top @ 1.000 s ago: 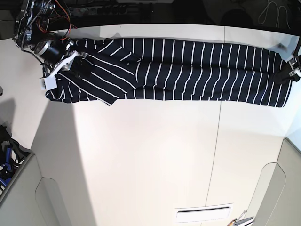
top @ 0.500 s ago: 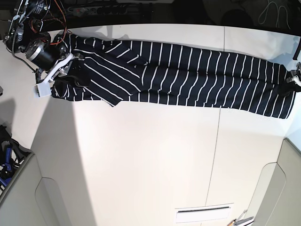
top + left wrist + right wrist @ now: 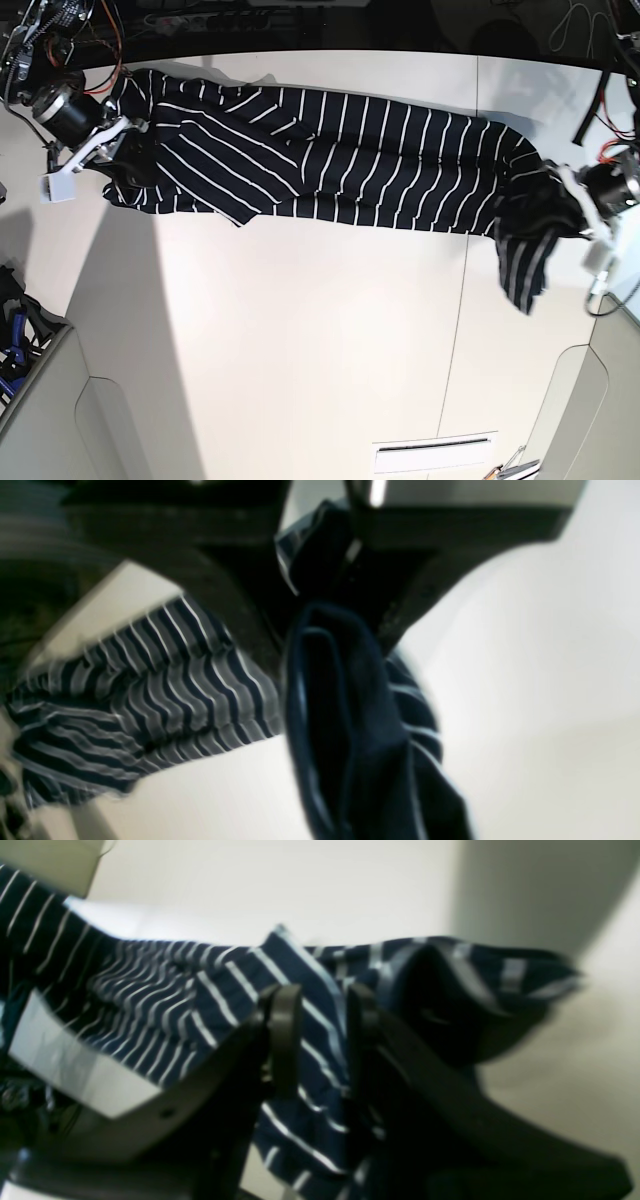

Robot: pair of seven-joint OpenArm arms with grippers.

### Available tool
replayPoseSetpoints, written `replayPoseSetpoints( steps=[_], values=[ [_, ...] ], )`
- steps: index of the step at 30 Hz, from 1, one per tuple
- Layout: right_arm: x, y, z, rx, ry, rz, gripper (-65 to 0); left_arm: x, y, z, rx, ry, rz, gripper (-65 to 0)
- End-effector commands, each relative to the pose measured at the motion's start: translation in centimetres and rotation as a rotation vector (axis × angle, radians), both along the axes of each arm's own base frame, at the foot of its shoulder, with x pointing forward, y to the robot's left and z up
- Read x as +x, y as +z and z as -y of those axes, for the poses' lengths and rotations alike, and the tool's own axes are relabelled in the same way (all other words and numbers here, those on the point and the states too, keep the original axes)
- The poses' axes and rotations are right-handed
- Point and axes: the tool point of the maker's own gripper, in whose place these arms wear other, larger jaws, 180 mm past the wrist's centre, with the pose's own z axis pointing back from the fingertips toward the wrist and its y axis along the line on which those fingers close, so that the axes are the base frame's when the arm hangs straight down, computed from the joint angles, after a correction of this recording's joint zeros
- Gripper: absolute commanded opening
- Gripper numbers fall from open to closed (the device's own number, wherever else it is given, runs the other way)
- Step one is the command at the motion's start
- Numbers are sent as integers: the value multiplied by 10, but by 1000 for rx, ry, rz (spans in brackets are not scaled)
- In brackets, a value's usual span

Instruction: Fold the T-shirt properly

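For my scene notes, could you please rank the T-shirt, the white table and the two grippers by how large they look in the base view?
1. White table, largest.
2. T-shirt.
3. Right gripper and left gripper: both small and look alike, each partly buried in fabric, so I won't rank them.

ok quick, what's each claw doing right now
Left claw: closed on the dark navy white-striped fabric T-shirt, at one end.
Right claw: partly open at the T-shirt's other end.

Black curved fingers [image 3: 285,1035], white brackets, red cables [image 3: 118,55]
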Motion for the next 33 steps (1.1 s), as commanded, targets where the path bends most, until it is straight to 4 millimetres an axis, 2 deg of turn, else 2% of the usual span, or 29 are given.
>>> replayPoseSetpoints(
  steps=[1,4,8,11,15,17,22,26,29,33],
  values=[
    [6,13,6,-3,-10,52,-489,2,11,14,-15,-47,40,-650],
    [3,15,24,-23,-63,54,-489,-11,-3,50,-33,-144,-3,-650],
    [-2,19,51,-52,-141,61,-489,-27,-26,84,-43,-230,-67,-641],
    [-4,19,59,-76,-152,52,-474,-36,-37,103,-47,-277,-92,-525],
    [-5,14,64,-94,-154,32,-352,-47,-41,129,-100,-330,-108,-316],
    [-8,7,67,-99,-160,8,-317,-48,-38,145,-152,-343,-88,-258],
    [-14,-16,76,-70,-165,-63,-315,-58,-35,182,-251,-377,-91,-255],
    [-22,-41,76,-39,-142,-138,-315,-60,-32,196,-290,-385,-92,-255],
    [-26,-59,60,-3,-96,-195,-316,-60,-31,197,-295,-383,-89,-255],
    [-27,-73,26,78,-20,-229,-316,-61,-33,196,-287,-388,-98,-255]
  ],
)
